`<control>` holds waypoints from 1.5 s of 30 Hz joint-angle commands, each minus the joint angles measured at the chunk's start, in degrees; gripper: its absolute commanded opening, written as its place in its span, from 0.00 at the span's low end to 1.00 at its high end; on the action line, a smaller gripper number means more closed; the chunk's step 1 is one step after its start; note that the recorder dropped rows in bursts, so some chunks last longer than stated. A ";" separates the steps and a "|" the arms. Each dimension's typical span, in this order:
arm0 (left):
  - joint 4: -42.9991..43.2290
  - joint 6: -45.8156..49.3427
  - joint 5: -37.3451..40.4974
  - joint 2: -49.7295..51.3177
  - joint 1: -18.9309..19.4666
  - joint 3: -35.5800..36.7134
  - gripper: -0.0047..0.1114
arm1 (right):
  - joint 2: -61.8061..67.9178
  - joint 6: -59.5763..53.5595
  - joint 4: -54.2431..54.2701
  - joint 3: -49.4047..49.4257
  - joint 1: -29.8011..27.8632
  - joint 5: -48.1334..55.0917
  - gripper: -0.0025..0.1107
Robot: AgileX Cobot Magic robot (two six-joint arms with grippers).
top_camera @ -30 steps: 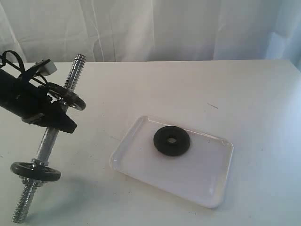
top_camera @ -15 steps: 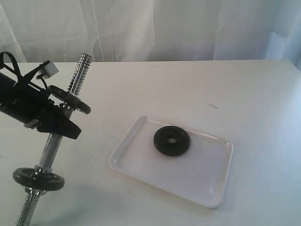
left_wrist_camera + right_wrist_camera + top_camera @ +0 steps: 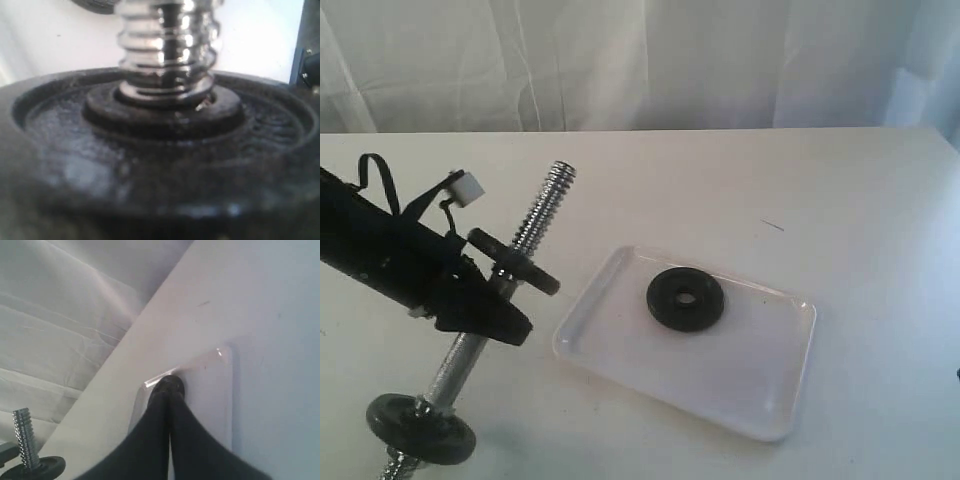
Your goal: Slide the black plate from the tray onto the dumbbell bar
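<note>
Chrome catches my eye first: the dumbbell bar [image 3: 542, 215] stands tilted in the lower left of the frame. Its threaded end points up toward the centre, and two other black discs sit on it, one [image 3: 515, 262] high and one [image 3: 420, 428] low. The black plate [image 3: 685, 298] lies flat in the tray [image 3: 610, 340], a little right of the middle of the frame, and nothing touches it.

I think the risk is in bringing the two together. The bar is slanted and held at one place only, so a weak grip may let it turn or slip. The plate is thin and lies flat on a glossy surface. A pincer coming down on it may push it along the tray, or drag the tray itself, instead of lifting it. The hole must also meet the coarse thread straight, or it will catch.

The left gripper [image 3: 478, 308] crosses the bar between the two discs and seems clamped on it, though I cannot see its fingers clearly. The right gripper [image 3: 169, 385] has its two fingers pressed together with nothing between them. It hangs above the table and, as far as I can tell, does not touch the tray.
</note>
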 commanded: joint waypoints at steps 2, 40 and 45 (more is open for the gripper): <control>-7.43 1.37 6.09 -3.12 -4.82 -0.61 0.04 | -0.16 -2.34 0.09 0.06 -0.20 -2.51 0.02; 4.35 -5.29 -10.56 -3.12 -5.35 -0.73 0.04 | 85.10 -67.29 21.12 -69.36 2.21 39.47 0.87; 9.09 -9.75 -13.26 -3.12 -5.35 -0.73 0.04 | 90.29 -66.76 16.52 -70.80 5.39 36.29 0.87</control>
